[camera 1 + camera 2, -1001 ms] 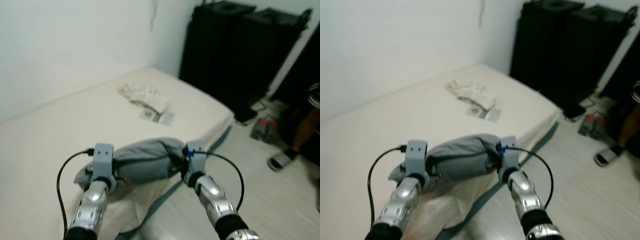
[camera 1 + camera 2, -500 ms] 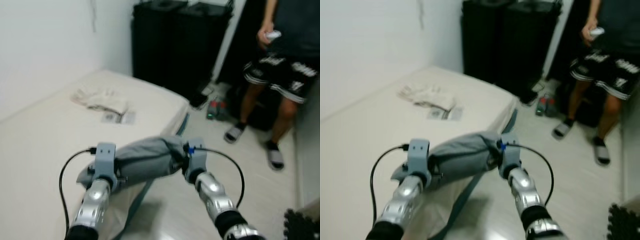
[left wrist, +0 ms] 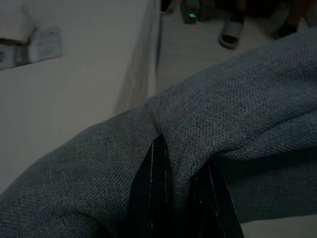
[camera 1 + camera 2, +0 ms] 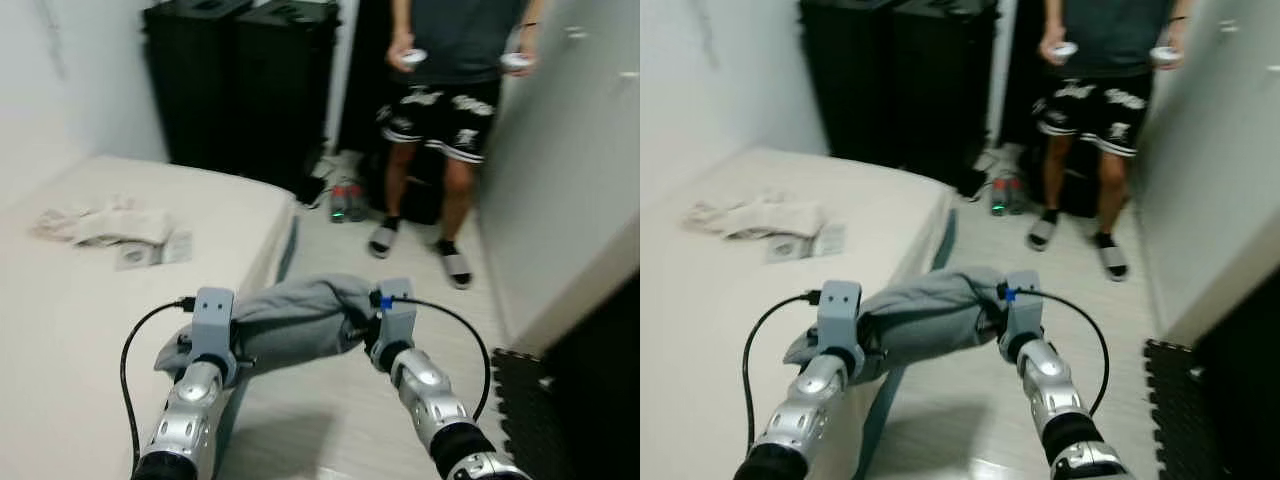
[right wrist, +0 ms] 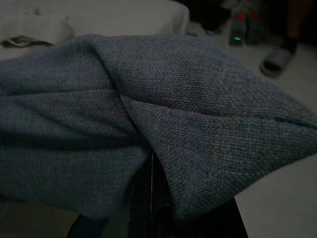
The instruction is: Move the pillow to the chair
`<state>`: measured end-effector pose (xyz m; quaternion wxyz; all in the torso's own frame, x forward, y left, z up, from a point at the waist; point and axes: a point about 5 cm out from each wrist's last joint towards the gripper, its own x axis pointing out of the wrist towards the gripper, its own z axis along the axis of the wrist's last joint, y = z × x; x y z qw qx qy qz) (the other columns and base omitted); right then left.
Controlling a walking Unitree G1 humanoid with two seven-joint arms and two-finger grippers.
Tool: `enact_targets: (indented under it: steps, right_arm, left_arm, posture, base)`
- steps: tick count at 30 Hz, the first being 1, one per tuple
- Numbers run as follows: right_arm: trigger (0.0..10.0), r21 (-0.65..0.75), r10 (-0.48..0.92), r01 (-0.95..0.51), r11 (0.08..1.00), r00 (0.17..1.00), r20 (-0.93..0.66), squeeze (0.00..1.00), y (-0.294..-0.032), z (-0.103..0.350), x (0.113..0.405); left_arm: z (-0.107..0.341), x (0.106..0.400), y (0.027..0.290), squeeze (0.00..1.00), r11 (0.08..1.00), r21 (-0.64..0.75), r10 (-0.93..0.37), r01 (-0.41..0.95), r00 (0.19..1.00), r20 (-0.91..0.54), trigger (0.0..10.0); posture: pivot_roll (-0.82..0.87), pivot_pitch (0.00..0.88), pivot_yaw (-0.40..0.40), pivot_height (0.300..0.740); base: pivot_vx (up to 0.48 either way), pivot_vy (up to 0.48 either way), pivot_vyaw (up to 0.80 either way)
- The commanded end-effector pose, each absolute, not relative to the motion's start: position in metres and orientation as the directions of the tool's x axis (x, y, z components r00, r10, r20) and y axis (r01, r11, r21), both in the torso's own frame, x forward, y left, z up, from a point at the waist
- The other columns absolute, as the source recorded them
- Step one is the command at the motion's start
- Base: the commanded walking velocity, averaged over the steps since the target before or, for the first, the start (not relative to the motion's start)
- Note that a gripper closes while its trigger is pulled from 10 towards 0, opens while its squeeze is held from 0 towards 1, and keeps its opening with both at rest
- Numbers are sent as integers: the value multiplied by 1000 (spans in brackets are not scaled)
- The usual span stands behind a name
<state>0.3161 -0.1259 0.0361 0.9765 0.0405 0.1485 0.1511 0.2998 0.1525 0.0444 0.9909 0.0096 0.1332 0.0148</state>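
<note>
We have the grey pillow up in the air, slung between both arms at chest height, clear of the bed and partly out over the pale floor. The left gripper has its black fingers pinched nearly together on a fold of the fabric at one end; cloth is bunched between and over them in the left wrist view. The right gripper is buried under the other end, its fingers closed down into a tuck of cloth, so each arm carries its own end.

What matters for the next move is this: the pillow's long axis runs across our body, from one gripper to the other, sagging a little toward the left end. Neither arm is nearer than the other; the load sits square between them and just ahead of the wrists.

The bed lies to our left, with a crumpled pale cloth and some papers on it. Ahead stand tall black cabinets and a person in dark shorts and sandals, holding a controller in each hand. To the right we see a light wall and, low down, a dark floor mat.

We can't pick out a chair yet, so our guess is that turning and walking come first, with both pinches kept firm and the arms kept level.
</note>
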Motion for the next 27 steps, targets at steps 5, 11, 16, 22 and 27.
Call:
enact_targets:
  steps: [5, 11, 16, 22, 27]
  right_arm:
    - [10000, 99, 271, -252, 963, 916, -295, 0, -136, 37, 319]
    - [10000, 106, 250, -228, 968, 919, -305, 0, -135, 33, 317]
    - [10000, 119, 240, -212, 970, 914, -326, 0, -133, 28, 314]
    - [10000, 108, 240, -216, 970, 913, -329, 0, -136, 30, 317]
    - [10000, 94, 211, -190, 977, 920, -331, 0, -145, 31, 319]
  left_arm:
    - [51, 309, 166, 0, 996, 64, 78, -64, 966, -245, 10000]
    - [58, 311, 171, 0, 994, 48, 104, -96, 969, -226, 10000]
    - [52, 305, 173, 0, 993, 49, 117, -108, 962, -245, 10000]
    - [51, 306, 172, 0, 994, 57, 101, -90, 963, -251, 10000]
    - [52, 309, 167, 0, 996, 49, 83, -73, 964, -254, 10000]
  posture:
    - [70, 89, -23, 740]
    - [107, 85, -40, 740]
    - [110, 70, -36, 740]
    - [105, 67, -22, 740]
    - [90, 58, -12, 740]
  base:
    - [0, 0, -800]
    - [0, 0, -800]
    - [0, 0, -800]
    - [0, 0, -800]
    - [0, 0, -800]
